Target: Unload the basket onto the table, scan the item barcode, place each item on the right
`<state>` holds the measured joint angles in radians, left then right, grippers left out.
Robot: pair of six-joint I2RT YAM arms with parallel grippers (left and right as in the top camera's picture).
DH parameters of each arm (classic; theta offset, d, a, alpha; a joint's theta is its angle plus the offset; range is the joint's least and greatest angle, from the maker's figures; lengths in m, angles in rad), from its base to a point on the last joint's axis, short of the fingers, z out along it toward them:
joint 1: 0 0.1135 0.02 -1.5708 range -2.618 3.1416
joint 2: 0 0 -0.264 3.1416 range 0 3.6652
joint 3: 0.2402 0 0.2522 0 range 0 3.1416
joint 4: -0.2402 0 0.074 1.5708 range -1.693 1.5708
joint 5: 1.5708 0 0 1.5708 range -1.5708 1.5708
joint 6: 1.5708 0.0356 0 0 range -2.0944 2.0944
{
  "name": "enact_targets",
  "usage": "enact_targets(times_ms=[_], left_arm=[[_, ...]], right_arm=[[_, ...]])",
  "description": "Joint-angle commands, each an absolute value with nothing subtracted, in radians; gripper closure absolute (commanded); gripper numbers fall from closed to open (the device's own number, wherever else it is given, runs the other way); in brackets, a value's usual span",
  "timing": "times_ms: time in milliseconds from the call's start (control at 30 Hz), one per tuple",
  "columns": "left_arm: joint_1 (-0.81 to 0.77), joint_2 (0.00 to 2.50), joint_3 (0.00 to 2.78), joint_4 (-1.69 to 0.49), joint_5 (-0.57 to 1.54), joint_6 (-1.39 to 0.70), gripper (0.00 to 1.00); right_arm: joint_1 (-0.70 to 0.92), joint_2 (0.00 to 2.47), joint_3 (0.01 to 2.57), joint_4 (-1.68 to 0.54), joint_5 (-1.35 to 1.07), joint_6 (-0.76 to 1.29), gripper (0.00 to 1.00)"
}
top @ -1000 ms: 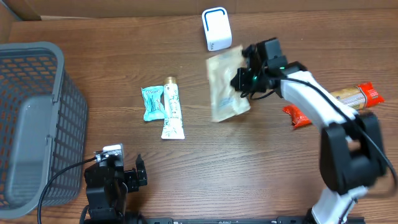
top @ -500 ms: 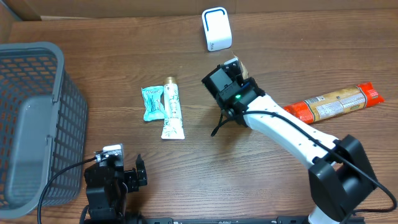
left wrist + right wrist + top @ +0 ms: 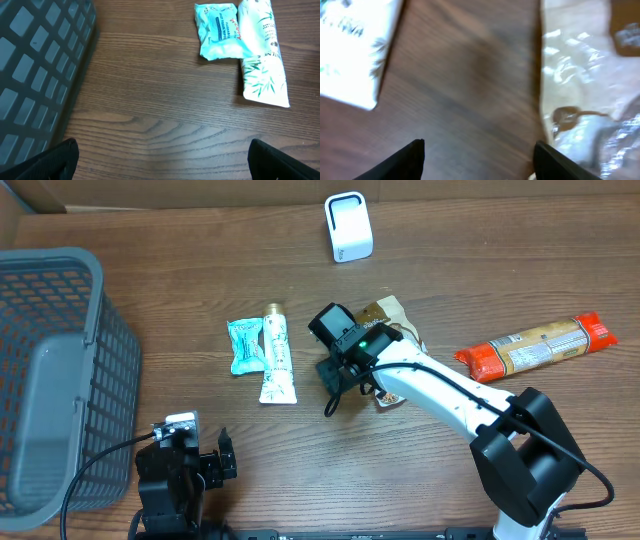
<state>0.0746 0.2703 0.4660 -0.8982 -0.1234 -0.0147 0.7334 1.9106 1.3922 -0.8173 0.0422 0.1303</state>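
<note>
Blurred wooden table [image 3: 465, 85] — white tube [image 3: 350, 50] upper left, shiny crinkled pouch [image 3: 590, 75] right, gripper [image 3: 479, 147] spread apart at the bottom.

Print on teal pkt [image 3: 218, 31] & tube [image 3: 262, 55]: illegible

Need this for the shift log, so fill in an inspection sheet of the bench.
Surface: wooden table, no spills seen.
Job's things: white scanner at the far edge; brown pouch on the table, partly under the right arm.
Clutter: tube touching teal packet; red-ended pack; grey basket.
Grippers: left gripper open, empty; right gripper open, beside the pouch.
Cables: black cable by the left arm.
Surroundings: cardboard behind the table.
</note>
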Motion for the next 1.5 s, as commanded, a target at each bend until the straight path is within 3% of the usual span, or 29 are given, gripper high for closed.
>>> enact_targets(times_ms=[0, 300, 500, 867, 1000, 1467], left_arm=[[0.08, 0.266, 0.464, -0.894, -0.114, 0.004, 0.0], [0.08, 0.266, 0.464, -0.894, -0.113, 0.004, 0.01], [0.08, 0.266, 0.464, -0.894, -0.114, 0.004, 0.0], [0.08, 0.266, 0.464, -0.894, -0.114, 0.004, 0.01], [0.08, 0.266, 0.464, -0.894, -0.114, 0.004, 0.0], [0.08, 0.266, 0.464, -0.894, -0.114, 0.004, 0.01]], right_arm=[[0.671, 1.874, 1.474, -0.857, -0.048, 0.123, 0.27], [0.323, 1.867, 1.653, -1.051, -0.252, -0.022, 0.08], [0.142, 1.897, 1.617, -1.161, -0.682, -0.144, 0.12], [0.397, 1.913, 1.51, -1.139, -0.601, -0.07, 0.0], [0.467, 1.936, 1.444, -1.071, -0.505, 0.015, 0.0], [0.41, 1.94, 1.334, -1.037, -0.194, 0.105, 0.0]])
